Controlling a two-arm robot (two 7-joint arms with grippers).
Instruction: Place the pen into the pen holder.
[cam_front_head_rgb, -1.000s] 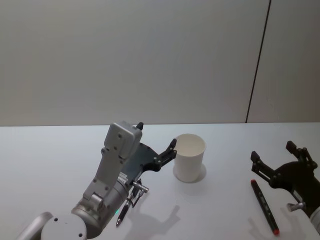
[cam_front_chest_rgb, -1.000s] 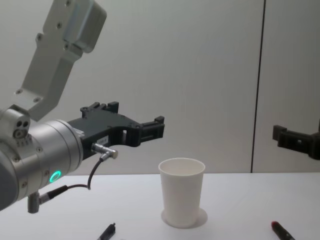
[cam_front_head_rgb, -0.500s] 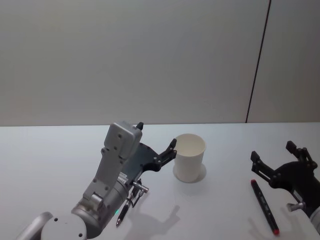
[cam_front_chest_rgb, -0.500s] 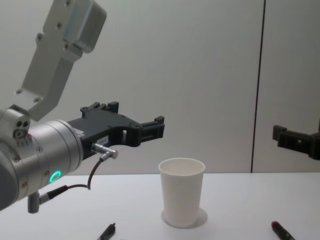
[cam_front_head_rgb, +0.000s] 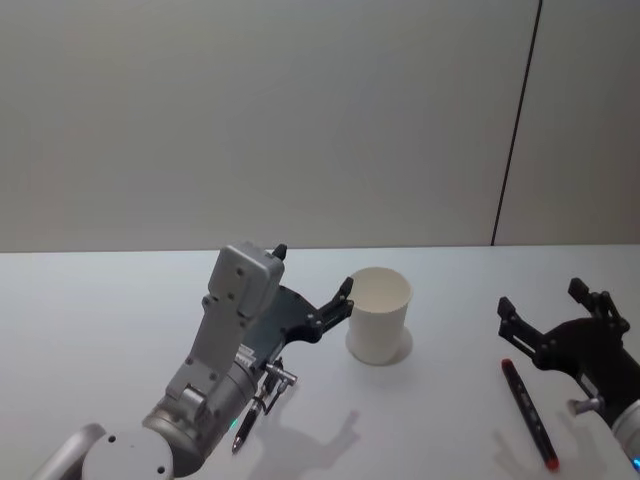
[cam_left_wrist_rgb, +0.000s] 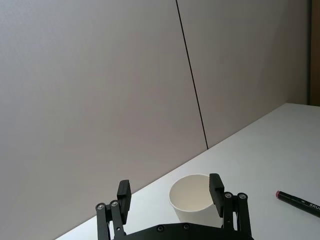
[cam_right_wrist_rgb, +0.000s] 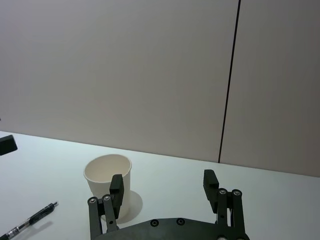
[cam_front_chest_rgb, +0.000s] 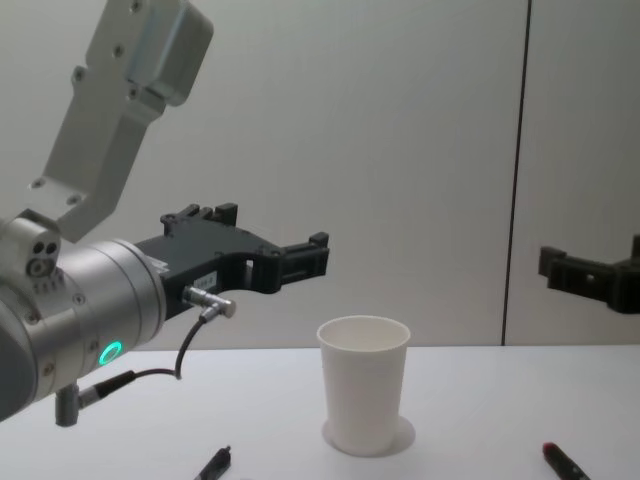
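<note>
The pen holder (cam_front_head_rgb: 380, 315) is a white paper cup standing upright mid-table, also seen in the chest view (cam_front_chest_rgb: 365, 385). A black click pen (cam_front_head_rgb: 250, 413) lies on the table beneath my left arm, left of the cup. To the right of the cup lies a black marker with a red cap (cam_front_head_rgb: 528, 412). My left gripper (cam_front_head_rgb: 315, 272) hovers open above the table just left of the cup, holding nothing. On the far side, my right gripper (cam_front_head_rgb: 542, 298) is open and empty in the air above the marker's red end. The cup (cam_right_wrist_rgb: 107, 182) and black pen (cam_right_wrist_rgb: 27, 222) show past its fingers.
The white table (cam_front_head_rgb: 100, 320) ends at a grey wall with a dark vertical seam (cam_front_head_rgb: 515, 130). In the chest view, only the tips of the black pen (cam_front_chest_rgb: 215, 465) and the marker (cam_front_chest_rgb: 562, 462) show.
My right gripper has shifted slightly left and a little higher. The left arm, the cup and both pens have stayed put.
</note>
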